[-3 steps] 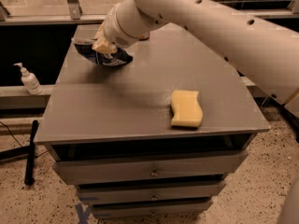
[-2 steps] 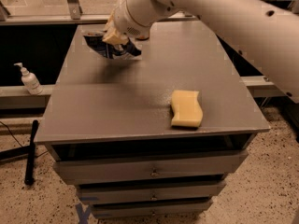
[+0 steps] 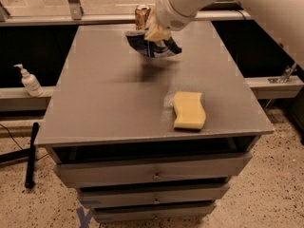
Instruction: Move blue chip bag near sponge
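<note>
The blue chip bag (image 3: 153, 47) hangs crumpled in the air above the back middle of the grey table (image 3: 109, 103), held from above. My gripper (image 3: 155, 34) is shut on the bag's top, its cream fingers (image 3: 157, 32) pinching the foil. The bag's shadow lies on the table just below it. The pale yellow sponge (image 3: 189, 109) lies flat near the table's front right edge, well in front of and to the right of the bag.
A gold-brown drink can (image 3: 141, 16) stands at the back edge, just behind the bag. A white pump bottle (image 3: 29, 81) sits on a ledge to the left. The white arm (image 3: 247, 4) reaches in from the upper right. Drawers (image 3: 154, 175) are below the top.
The gripper has lifted the blue chip bag off the back left of the table and carried it to the right, toward the middle. The sponge has not moved.
</note>
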